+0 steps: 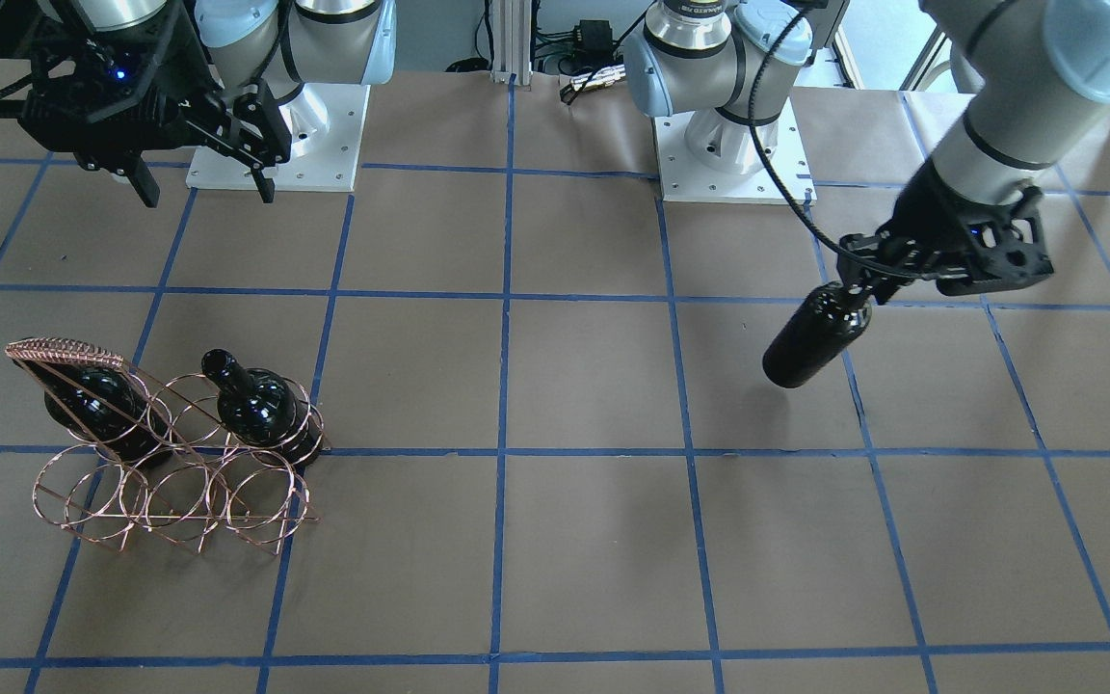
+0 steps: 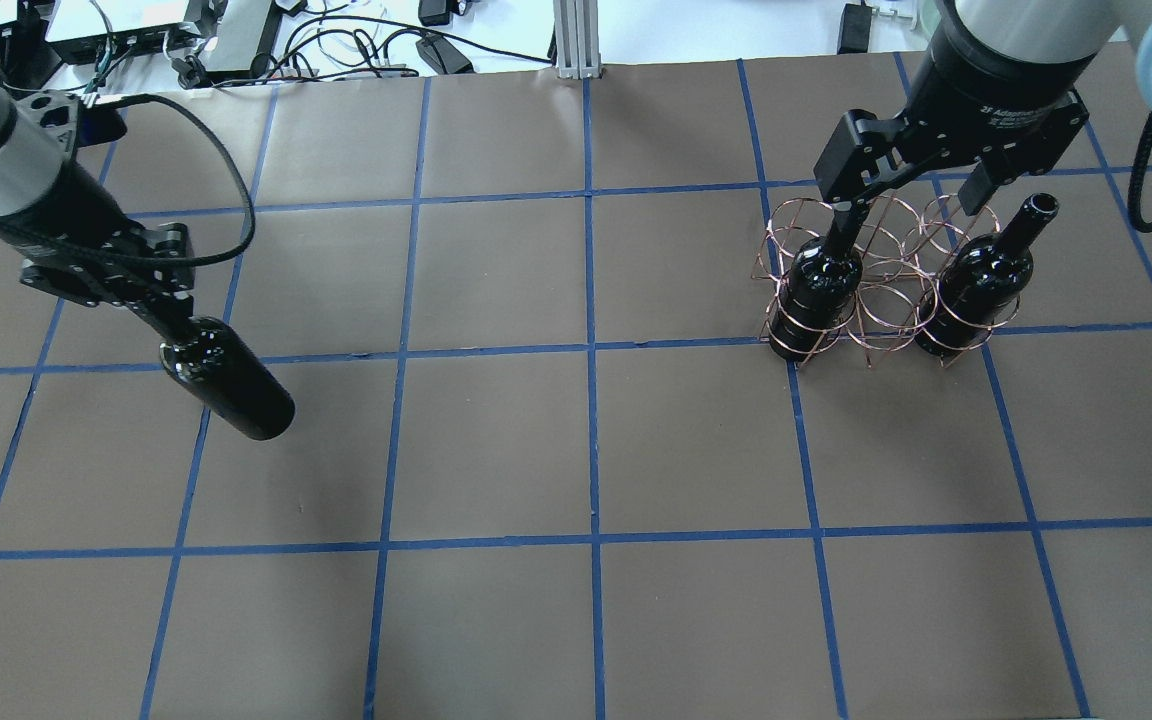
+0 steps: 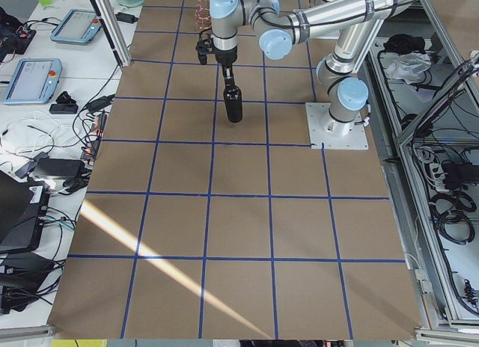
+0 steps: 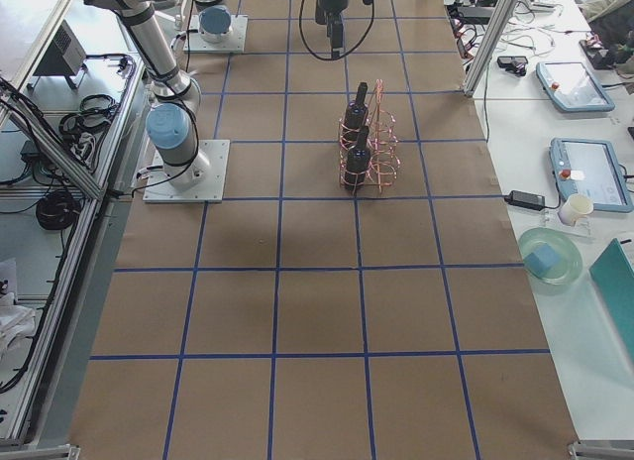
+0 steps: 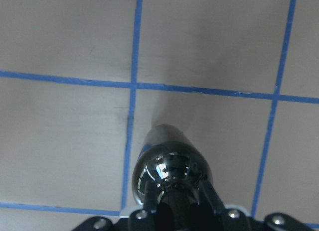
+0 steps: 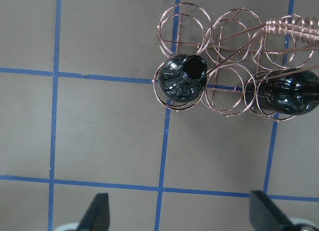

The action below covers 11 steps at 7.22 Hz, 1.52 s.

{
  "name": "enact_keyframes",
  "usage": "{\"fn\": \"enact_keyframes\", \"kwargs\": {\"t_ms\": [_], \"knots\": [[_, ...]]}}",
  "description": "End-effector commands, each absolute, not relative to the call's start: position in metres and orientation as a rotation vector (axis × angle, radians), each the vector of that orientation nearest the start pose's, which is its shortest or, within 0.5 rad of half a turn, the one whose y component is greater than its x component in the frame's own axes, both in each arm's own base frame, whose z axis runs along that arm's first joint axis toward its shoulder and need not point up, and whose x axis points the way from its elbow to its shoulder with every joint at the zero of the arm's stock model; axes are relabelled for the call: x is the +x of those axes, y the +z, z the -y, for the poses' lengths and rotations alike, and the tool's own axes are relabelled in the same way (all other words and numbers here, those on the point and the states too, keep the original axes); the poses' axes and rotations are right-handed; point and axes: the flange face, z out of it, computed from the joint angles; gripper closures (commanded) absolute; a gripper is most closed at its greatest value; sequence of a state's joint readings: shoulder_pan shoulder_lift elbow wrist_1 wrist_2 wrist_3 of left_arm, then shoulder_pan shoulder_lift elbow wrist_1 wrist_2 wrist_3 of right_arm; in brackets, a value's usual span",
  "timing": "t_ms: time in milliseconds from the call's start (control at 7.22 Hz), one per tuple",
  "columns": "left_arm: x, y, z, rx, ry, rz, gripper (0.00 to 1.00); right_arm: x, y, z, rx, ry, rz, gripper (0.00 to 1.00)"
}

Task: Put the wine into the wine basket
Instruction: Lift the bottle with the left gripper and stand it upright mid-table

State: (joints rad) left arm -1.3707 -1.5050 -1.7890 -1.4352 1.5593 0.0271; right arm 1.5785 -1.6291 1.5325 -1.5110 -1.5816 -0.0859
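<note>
Wine hangs by its neck in the left jaws; the right jaws gape, holding nothing. Next, carry it across into the wine basket.

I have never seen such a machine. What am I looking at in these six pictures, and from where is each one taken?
These are two robot arms mounted on a table covered in brown paper with blue tape lines. All six pictures show one moment: one camera faces the robot, one looks over its shoulders, two stand at the table's ends, and one sits on each wrist. The left gripper is shut on the neck of a dark wine bottle. The right gripper is open, high over the table near a copper wire basket. A second bottle and a third bottle stand in the end hoops of one row; the hoop between them is empty.
</note>
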Motion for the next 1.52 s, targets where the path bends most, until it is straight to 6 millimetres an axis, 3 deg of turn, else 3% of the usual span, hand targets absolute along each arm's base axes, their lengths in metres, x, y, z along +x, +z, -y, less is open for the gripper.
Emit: {"fn": "enact_keyframes", "kwargs": {"t_ms": [0,138,415,1108,1246,1385], "knots": [[-0.183,0.417,0.408,-0.254,0.071,-3.137,1.00,0.136,0.529,0.468,-0.147,-0.057,-3.151,0.00],[-0.215,0.410,0.393,-0.291,0.084,-3.124,1.00,0.136,0.529,0.468,-0.147,-0.057,-3.151,0.00],[-0.229,0.398,0.385,-0.293,0.158,-3.154,1.00,0.135,0.529,0.468,-0.145,-0.057,-3.151,0.00],[-0.230,0.393,0.387,-0.227,0.154,-3.155,1.00,0.135,0.529,0.468,-0.145,-0.057,-3.153,0.00],[-0.231,0.395,0.388,-0.232,0.150,-3.161,0.93,0.135,0.529,0.468,-0.145,-0.057,-3.155,0.00],[-0.231,0.397,0.389,-0.235,0.145,-3.166,0.56,0.136,0.529,0.468,-0.147,-0.057,-3.153,0.00]]}}
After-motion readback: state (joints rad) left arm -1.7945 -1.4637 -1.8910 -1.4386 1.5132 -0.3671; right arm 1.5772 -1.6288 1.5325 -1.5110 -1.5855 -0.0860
